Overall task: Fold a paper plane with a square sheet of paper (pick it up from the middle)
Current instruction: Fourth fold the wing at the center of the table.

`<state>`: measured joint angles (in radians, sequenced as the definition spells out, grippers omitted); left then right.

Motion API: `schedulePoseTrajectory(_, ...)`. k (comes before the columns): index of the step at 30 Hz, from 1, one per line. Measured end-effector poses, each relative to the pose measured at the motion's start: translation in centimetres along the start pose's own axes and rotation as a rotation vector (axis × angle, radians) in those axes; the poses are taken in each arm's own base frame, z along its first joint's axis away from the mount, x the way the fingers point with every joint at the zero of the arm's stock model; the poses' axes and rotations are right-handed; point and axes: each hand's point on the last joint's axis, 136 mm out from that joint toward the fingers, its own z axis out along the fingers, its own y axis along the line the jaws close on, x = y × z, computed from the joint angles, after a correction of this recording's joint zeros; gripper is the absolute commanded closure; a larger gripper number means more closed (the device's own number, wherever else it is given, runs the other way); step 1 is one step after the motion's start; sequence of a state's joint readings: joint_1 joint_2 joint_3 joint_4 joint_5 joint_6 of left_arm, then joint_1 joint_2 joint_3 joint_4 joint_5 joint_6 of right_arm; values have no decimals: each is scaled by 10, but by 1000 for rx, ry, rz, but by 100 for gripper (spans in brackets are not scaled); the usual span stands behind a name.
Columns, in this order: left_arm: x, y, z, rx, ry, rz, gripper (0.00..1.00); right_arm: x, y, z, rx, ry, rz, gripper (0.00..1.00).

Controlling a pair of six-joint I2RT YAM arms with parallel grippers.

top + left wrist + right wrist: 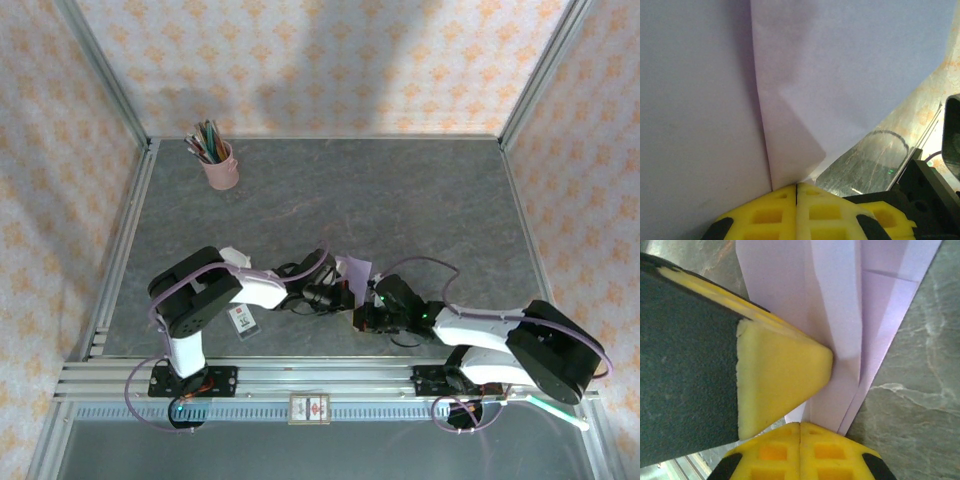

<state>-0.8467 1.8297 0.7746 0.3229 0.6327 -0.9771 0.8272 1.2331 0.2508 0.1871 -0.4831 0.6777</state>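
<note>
Matt, creased lavender paper plane [840, 315]; rough yellow end effector pads [780, 380]; faintly glossy grey marbled tabletop [910, 410].

Soft even light, faint shadows, blurry wrist close-ups

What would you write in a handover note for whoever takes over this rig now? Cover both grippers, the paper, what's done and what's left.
Left gripper: shut on the lavender paper.
Right gripper: shut on the same paper, close beside the left's finger.
Paper: held between the arms, over the table's near middle.
Done: paper picked up, several folds creased.
Left: probably the remaining folds, then release.
</note>
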Motion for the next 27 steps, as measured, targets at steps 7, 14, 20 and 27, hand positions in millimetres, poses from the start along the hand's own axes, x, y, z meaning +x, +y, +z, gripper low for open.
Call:
schedulePoseTrajectory(7,-20,1,-5,-11,-15,7,91,-1,2,2,2,6,-12,100)
schedulePoseTrajectory(14,-50,3,-8,-25,-57,18,88,-2,2,3,-1,11,-17,100)
schedulePoseTrajectory(20,-62,7,-5,-34,-52,20,86,-2,2,3,-2,11,-20,100)
schedulePoseTrajectory(27,-66,3,-1,-3,-4,19,82,-2,3,4,-6,8,-22,100)
